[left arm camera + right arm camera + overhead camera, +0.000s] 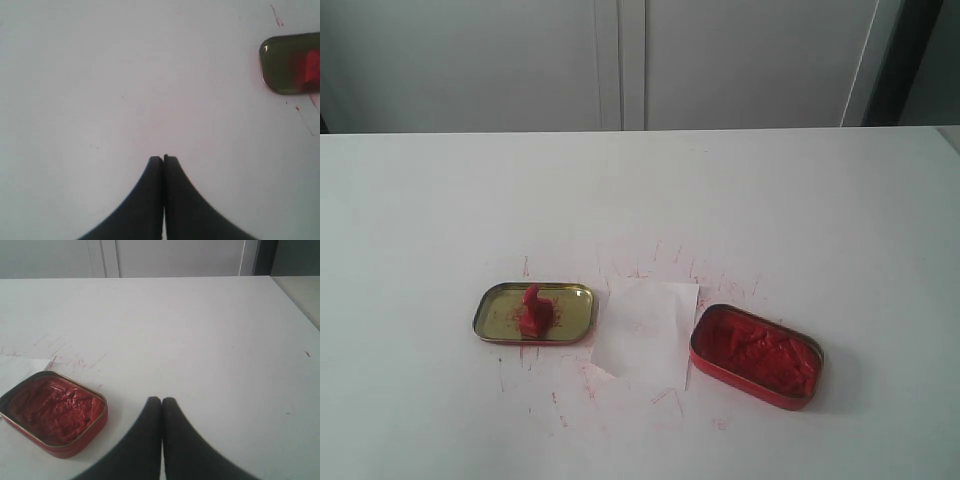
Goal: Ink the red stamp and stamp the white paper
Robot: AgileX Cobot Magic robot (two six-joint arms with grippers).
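Note:
The red stamp [533, 312] stands in a shallow gold tray [573, 296] left of centre on the table. The white paper [645, 330] lies just right of the tray. A red tin of ink paste [756, 355] sits open to the right of the paper. Neither arm shows in the exterior view. My left gripper [163, 159] is shut and empty over bare table, with the gold tray [282, 62] and a blurred bit of the red stamp [312, 67] at the picture's edge. My right gripper [161, 400] is shut and empty beside the ink tin [52, 412].
The white tabletop [800, 220] carries red scratch marks around the paper and tray. A pale cabinet [620, 60] stands behind the table's far edge. The table's right edge [295, 300] shows in the right wrist view.

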